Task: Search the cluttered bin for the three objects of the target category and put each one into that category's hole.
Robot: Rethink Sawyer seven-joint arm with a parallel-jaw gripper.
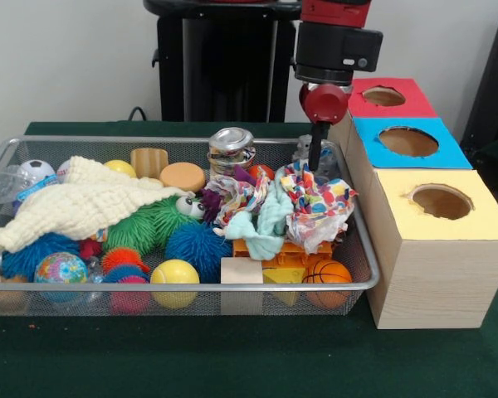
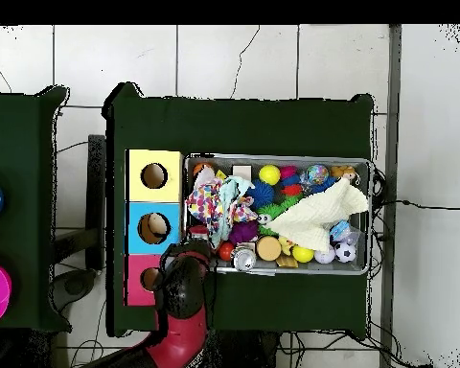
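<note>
Tool [image 1: 315,162] grip state unclear, pointing down at a slight tilt over patterned cloth [image 1: 319,203], bin [image 1: 191,286].

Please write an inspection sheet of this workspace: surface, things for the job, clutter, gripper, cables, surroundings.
Surface: dark green table cloth, bare in front of the bin.
Job's things: wire mesh bin full of toys; wooden box with red hole, blue hole and yellow hole beside it.
Clutter: cream knitted cloth, patterned cloth, yellow ball, mini basketball, metal tin.
Gripper: gripper down at the bin's far corner beside the box; open or shut cannot be told.
Cables: black cable on the floor.
Surroundings: white tiled floor.
</note>
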